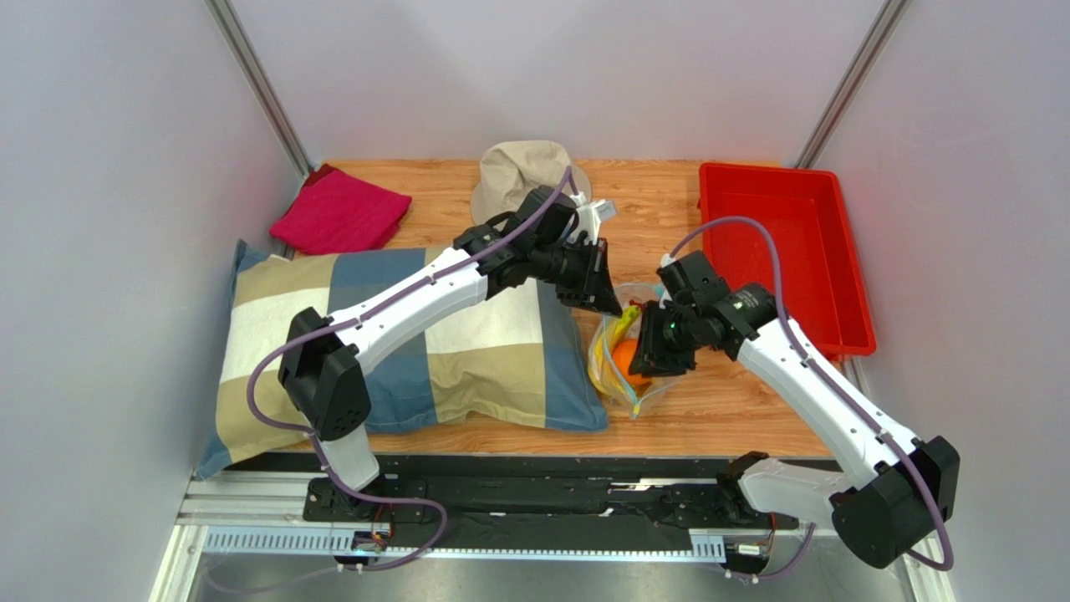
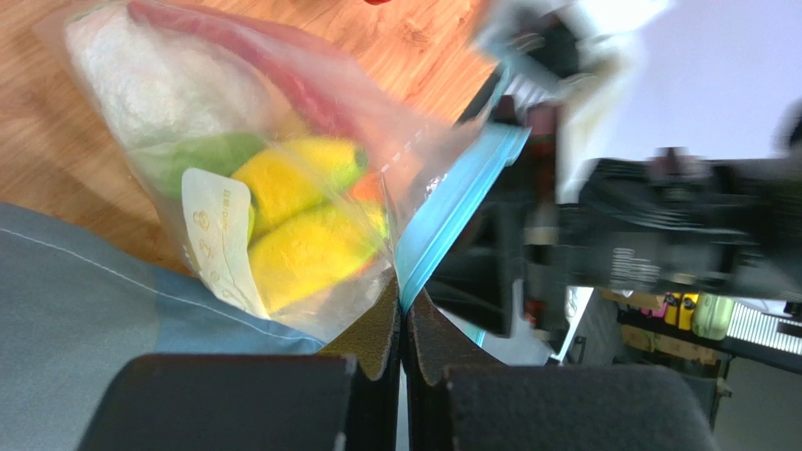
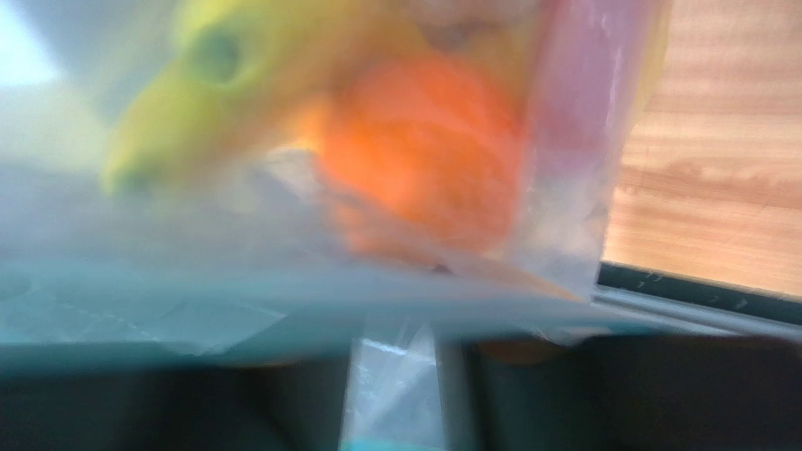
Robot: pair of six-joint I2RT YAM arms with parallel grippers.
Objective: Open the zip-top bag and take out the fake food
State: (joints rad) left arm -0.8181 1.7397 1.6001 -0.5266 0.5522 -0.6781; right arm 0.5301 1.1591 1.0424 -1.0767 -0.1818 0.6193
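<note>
Top view: the bag [image 1: 638, 396] hangs between the two arms over the table [image 1: 741, 408], just right of the pillow [image 1: 415, 351], with the food [image 1: 622, 361] showing orange and yellow inside. The left gripper [image 1: 612, 305] is at its upper edge and the right gripper [image 1: 649, 349] is against its right side. The tray [image 1: 766, 238] lies well apart to the right

Left wrist view: the left gripper's fingers are pressed together on the zip strip [image 2: 461, 202], pinching its near end. The bag sags away from that pinch. A yellow fruit [image 2: 301, 249], the cauliflower [image 2: 151, 85] and the pepper [image 2: 273, 61] are bunched in its belly. Whether the zip is parted I cannot tell

Right wrist view: blurred. The orange [image 3: 424, 150] and banana [image 3: 235, 66] press against the film, and the strip runs across just above the dark fingers. A fold of clear film lies between them, but I cannot tell whether they have closed on it

Handling, as I judge it: the film is thin, slick and crinkly, so a grip on the belly would likely slide or only bunch plastic. The strip is the stiffest part and the place to hold, one lip per gripper, close to the left pinch. The food looks light and hard, not fragile, but the round pieces will shift and roll once the mouth opens
</note>
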